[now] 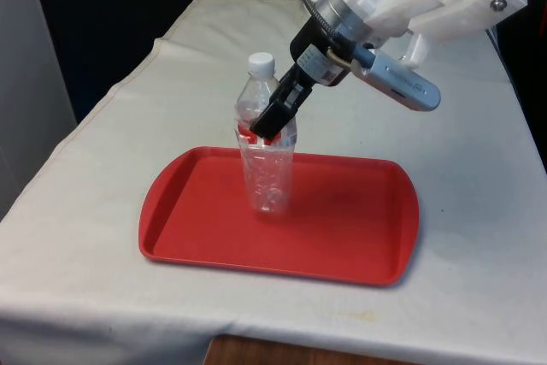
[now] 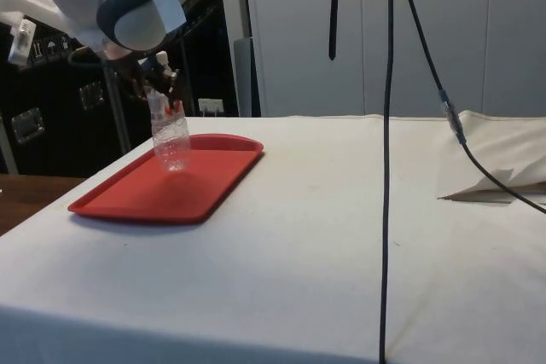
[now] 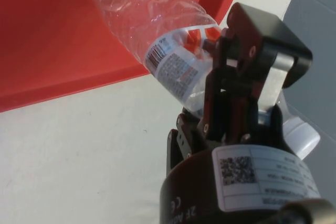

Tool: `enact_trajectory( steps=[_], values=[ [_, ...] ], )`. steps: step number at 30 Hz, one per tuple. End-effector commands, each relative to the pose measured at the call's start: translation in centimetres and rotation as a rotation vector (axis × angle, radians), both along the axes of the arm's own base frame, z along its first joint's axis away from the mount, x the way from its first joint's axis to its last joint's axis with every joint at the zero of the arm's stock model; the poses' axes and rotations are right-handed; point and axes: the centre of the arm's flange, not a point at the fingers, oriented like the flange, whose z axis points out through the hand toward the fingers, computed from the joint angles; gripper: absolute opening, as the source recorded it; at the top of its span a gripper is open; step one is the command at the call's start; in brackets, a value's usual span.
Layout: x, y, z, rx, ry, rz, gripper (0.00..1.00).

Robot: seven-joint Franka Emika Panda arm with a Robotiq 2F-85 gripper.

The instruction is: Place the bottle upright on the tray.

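A clear plastic bottle [image 1: 267,173] with a white cap and a red-and-white label is held nearly upright over the middle of the red tray [image 1: 342,237]. Its base looks to hang just above the tray floor. My gripper [image 1: 272,121] reaches down at a slant from the front view's right and is shut on the bottle at its label, just below the shoulder. In the side view the bottle [image 2: 173,147] leans slightly over the tray [image 2: 145,198] under the gripper [image 2: 162,95]. The wrist view has one black finger [image 3: 252,51] pressed across the labelled bottle [image 3: 152,19], with the tray [image 3: 52,35] behind.
The tray lies on the white cloth [image 1: 479,168] near the table's front edge. Black cables [image 2: 388,125] hang down in the side view, and the cloth is rumpled at the far corner [image 2: 495,181].
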Motion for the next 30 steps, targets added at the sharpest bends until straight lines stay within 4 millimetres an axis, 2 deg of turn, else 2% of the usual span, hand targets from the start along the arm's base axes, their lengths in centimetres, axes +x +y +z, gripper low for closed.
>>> enact_trajectory(
  steps=[1,18,30],
  values=[
    [0.0,0.0,0.0,0.000,0.001,-0.001,0.33],
    [0.1,0.2,-1.3,-0.002,-0.017,-0.006,0.33],
    [0.0,0.2,-1.3,-0.006,-0.007,-0.011,0.33]
  ],
)
